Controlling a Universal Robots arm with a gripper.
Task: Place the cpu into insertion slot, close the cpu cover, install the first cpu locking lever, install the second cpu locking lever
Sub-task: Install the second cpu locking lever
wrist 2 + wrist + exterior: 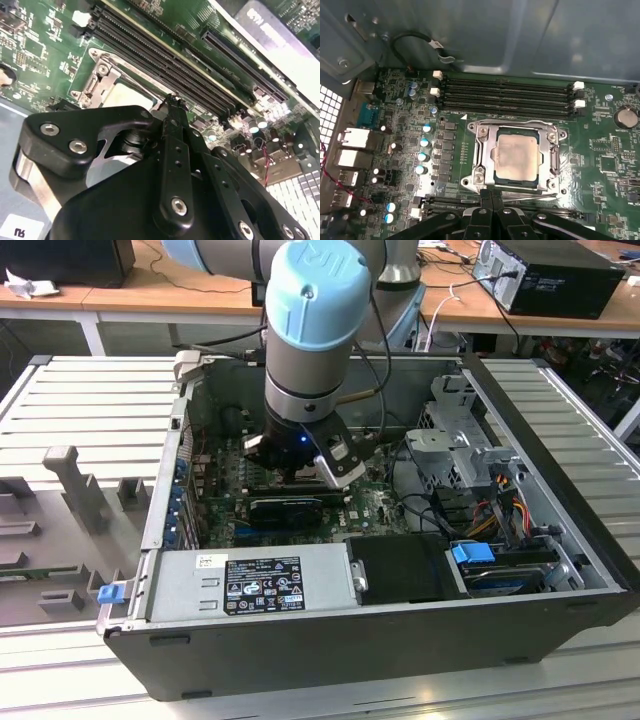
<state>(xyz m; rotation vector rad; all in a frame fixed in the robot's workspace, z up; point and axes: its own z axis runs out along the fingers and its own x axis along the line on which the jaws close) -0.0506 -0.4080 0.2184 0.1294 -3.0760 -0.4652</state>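
Fingers of your gripper (pixel 491 196) look pressed together, empty, beside the cpu cover (pixel 518 129); its thin lever is springy, so push near its end.

A ribbed grey metal surface (pixel 90 390) carries the work. Behind it stands a wooden desk (pixel 180 290) with white legs, cables hanging over its edge, and a black box (pixel 555 275) at the exterior view's right.

Open room above cpu cover (pixel 517 152); memory slots (pixel 507 95) alongside
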